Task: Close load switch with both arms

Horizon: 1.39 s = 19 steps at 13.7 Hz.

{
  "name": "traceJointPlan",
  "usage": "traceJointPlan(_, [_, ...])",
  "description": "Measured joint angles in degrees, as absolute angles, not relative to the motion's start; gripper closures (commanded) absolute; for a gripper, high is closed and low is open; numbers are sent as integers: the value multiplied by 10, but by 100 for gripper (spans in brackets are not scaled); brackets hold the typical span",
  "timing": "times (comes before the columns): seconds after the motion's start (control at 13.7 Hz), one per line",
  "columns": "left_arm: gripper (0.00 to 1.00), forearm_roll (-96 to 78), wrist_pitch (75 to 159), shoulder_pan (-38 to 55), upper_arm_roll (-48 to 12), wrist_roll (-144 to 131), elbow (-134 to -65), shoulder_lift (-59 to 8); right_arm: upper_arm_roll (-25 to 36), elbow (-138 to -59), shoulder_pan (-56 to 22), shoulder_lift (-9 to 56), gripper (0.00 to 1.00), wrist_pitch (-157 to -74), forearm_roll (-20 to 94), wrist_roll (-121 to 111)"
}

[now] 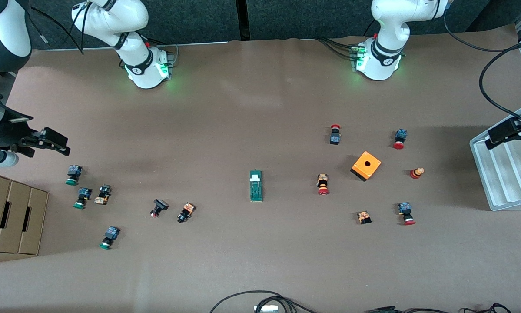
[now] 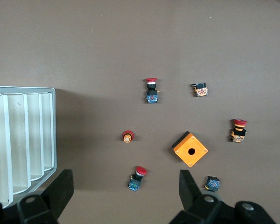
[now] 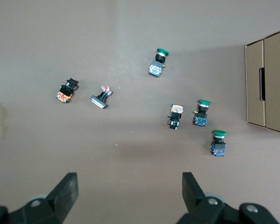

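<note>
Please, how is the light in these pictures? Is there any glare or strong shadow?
Front view: even light, a pale sheen on the table, green glow at both bases. Left wrist view: the white tray casts a soft shadow. Right wrist view: a shadow lies beside the cardboard box.

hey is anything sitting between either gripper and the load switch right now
Somewhat. The load switch lies alone mid-table. Green push-buttons lie scattered between it and the right gripper; the orange cube and red push-buttons lie toward the left gripper. Both hover high, jaws open.

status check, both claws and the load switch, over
Left claw open over the white tray; right claw open above the green buttons' end. Load switch untouched mid-table. Nothing close around it.
</note>
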<state>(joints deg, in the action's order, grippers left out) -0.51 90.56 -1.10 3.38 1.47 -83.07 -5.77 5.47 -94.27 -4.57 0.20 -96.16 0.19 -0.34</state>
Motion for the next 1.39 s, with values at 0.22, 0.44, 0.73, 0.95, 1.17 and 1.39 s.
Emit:
traceJointPlan(0.22, [0,-5,906,-11,34,15,-831,-58,55,-943,-46,2,1,-962,2,-3])
traceJointPlan(0.44, [0,-5,906,-11,34,15,-832,-59,55,-943,-47,2,1,-962,2,-3])
traceJointPlan(0.73, [0,-5,906,-11,34,15,-832,-59,55,-943,-47,2,1,-962,2,-3])
traceJointPlan(0.95, [0,-5,906,-11,34,15,-832,-59,55,-943,-47,2,1,-962,2,-3])
traceJointPlan(1.17, [0,-5,906,-11,34,14,-832,-59,55,-943,-47,2,1,-962,2,-3])
traceJointPlan(1.39, [0,-5,906,-12,35,14,-832,-59,55,-943,-47,2,1,-962,2,-3])
